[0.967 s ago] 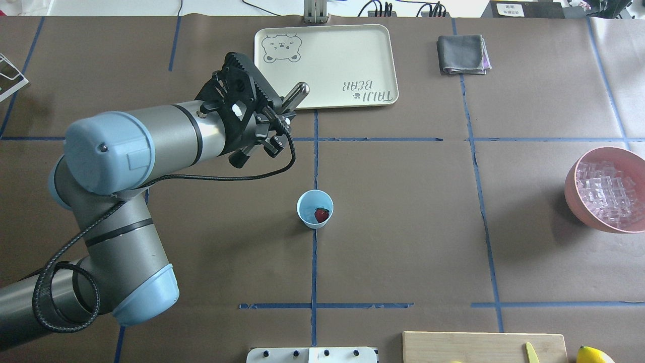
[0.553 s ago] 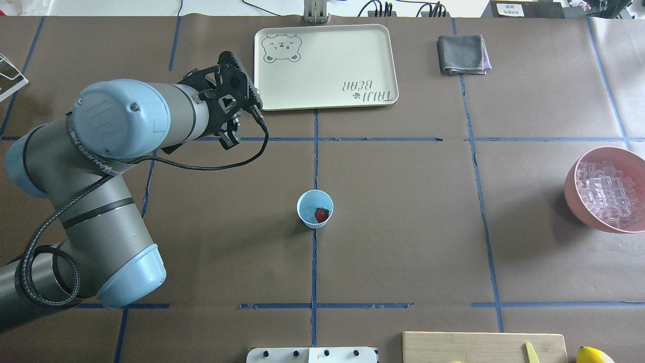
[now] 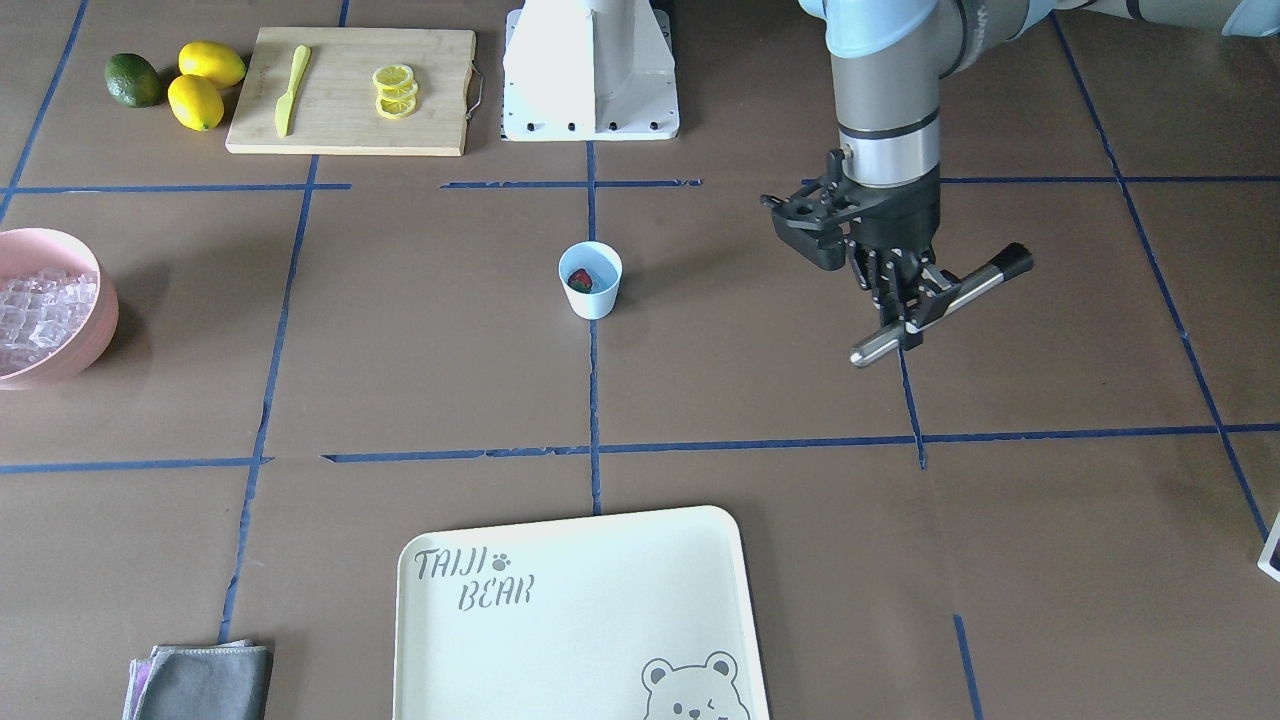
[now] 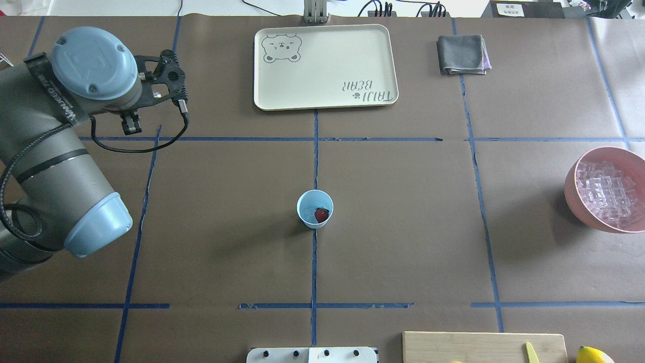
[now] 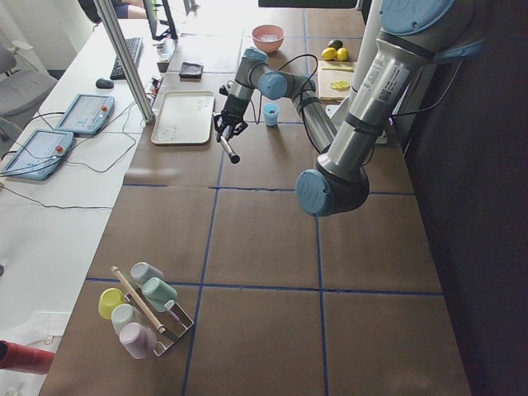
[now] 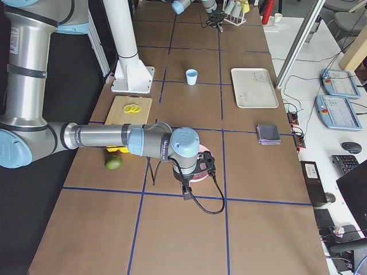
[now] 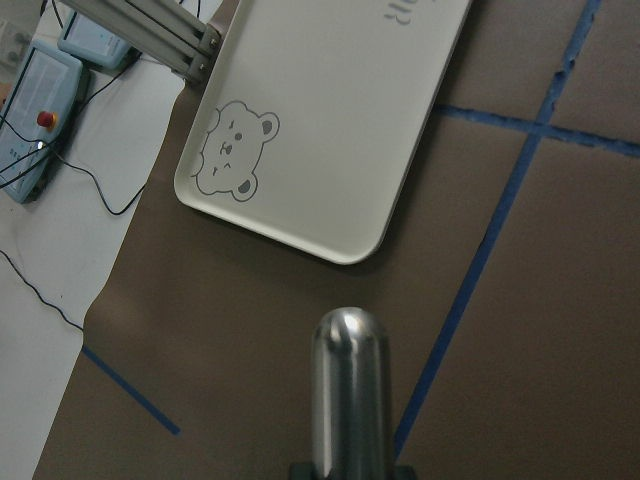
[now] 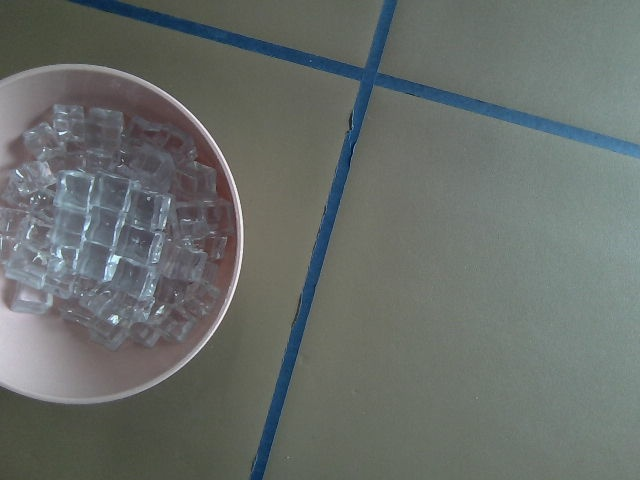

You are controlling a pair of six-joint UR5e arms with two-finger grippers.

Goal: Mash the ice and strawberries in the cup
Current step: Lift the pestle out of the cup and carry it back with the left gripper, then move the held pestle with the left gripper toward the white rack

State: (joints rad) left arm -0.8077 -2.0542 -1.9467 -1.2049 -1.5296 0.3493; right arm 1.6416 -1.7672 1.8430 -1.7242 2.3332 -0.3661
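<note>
Where the table is lying nearest the front camera, a smooth cream tray (image 3: 600,560) with rounded corners and a folded grey cloth (image 3: 205,683) are sitting flat. Beyond them, the left gripper (image 3: 908,312) is clamping a polished metal rod (image 3: 975,281) crosswise above the brown paper. The cup (image 3: 592,293), pale blue and tapered, is standing upright mid-table, well apart from it, holding the bumpy red strawberry (image 3: 580,279). The ice (image 3: 28,305), glassy cubes, is piling in a round pink bowl (image 3: 88,340) well in from the table's end. The right gripper (image 6: 194,172) is hanging over it; whether its jaws are apart cannot be told. Farthest, a wooden board (image 3: 340,130) is carrying lemon slices (image 3: 395,90).
</note>
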